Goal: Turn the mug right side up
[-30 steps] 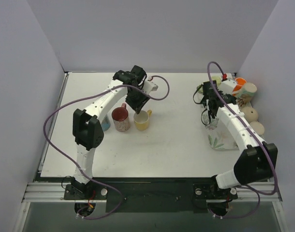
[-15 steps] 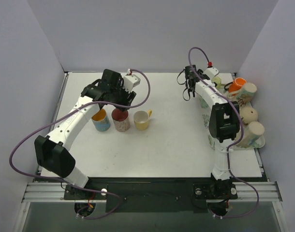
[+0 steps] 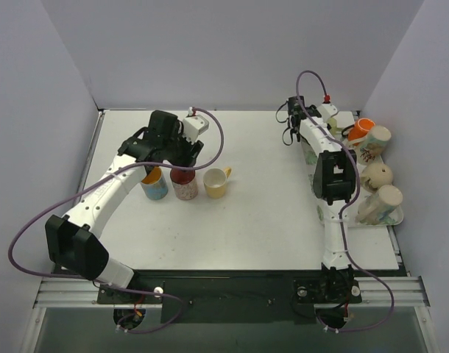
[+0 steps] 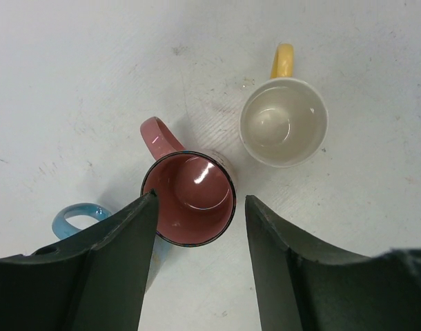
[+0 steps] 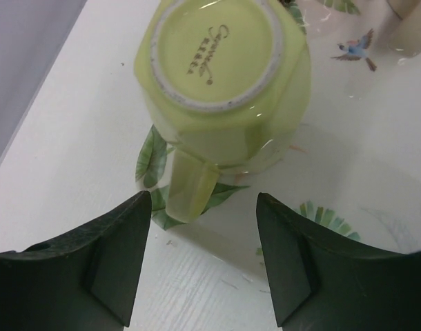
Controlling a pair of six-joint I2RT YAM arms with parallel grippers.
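Observation:
A pale green mug (image 5: 224,76) stands upside down, base up, on the leaf-patterned tray (image 5: 348,165); its handle (image 5: 190,186) points toward me. My right gripper (image 5: 203,200) is open and empty, above and just short of the handle. In the top view it (image 3: 291,136) is at the tray's far left corner, and the arm hides most of the mug. My left gripper (image 4: 200,200) is open and empty above an upright pink mug (image 4: 188,200).
An upright yellow mug (image 4: 284,123) and a blue mug (image 3: 154,184) flank the pink mug (image 3: 184,182). The tray (image 3: 392,218) at the right edge holds an orange mug (image 3: 363,128) and several cream mugs (image 3: 377,175).
The right arm swung from the middle of the tray to its far left corner. The left gripper moved left from near the yellow mug to above the pink mug.

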